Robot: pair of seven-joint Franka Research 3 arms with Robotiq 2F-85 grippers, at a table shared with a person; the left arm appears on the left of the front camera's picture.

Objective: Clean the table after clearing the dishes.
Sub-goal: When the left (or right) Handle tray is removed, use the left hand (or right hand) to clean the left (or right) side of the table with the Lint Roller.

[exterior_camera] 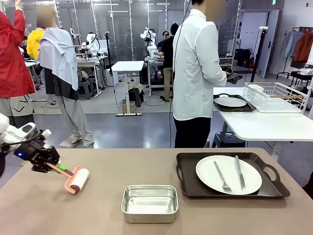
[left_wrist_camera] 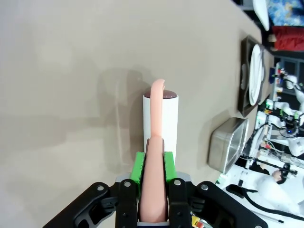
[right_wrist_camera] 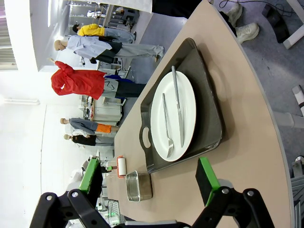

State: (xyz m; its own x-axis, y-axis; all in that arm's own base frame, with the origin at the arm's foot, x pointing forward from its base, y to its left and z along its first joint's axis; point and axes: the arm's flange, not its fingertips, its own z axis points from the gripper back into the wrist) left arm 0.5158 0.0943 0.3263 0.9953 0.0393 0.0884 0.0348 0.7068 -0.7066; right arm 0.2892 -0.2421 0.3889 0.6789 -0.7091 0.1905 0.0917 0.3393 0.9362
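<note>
The left tool (exterior_camera: 49, 164) pinches the lint roller (exterior_camera: 78, 179) by its pink handle, low over the table (exterior_camera: 98, 215) at near left. A plate (exterior_camera: 228, 175) with cutlery sits on its tray (exterior_camera: 188, 188) at right, near the spread right tool (right_wrist_camera: 148, 176). I'd worry that rolling rightward knocks the steel pan (exterior_camera: 149, 203) or that tray.

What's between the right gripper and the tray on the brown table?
Nothing visible. The right gripper, open, looks straight at the tray with its plate, fork and knife. The pan sits off to the side, toward the roller in the left gripper.
</note>
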